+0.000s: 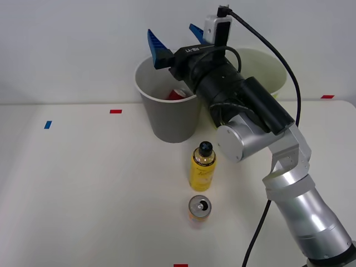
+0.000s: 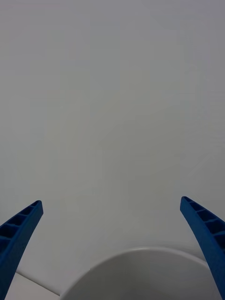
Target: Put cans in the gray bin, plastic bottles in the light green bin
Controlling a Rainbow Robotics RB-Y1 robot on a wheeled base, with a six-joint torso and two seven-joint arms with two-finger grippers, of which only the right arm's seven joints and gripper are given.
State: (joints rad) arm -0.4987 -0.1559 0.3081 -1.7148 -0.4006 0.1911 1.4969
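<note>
The gray bin point(image 1: 169, 119) stands at the back of the table, and a red can point(image 1: 177, 95) lies inside it. Above its rim my right gripper point(image 1: 173, 36) hangs open with nothing between its blue fingers. In the right wrist view the gripper point(image 2: 112, 251) faces the blank wall, with the gray bin's rim point(image 2: 136, 255) curving below. The light green bin point(image 1: 272, 69) sits behind my arm, mostly hidden. A yellow plastic bottle point(image 1: 202, 166) with a black cap stands upright in front of the gray bin. A pale orange can point(image 1: 199, 208) stands just in front of the bottle.
Red tape marks point(image 1: 115, 111) and a blue tape mark point(image 1: 48, 124) lie on the white table. My arm point(image 1: 250, 119) reaches across the right side. A black cable point(image 1: 289, 72) loops over the arm. The table's left half is open room.
</note>
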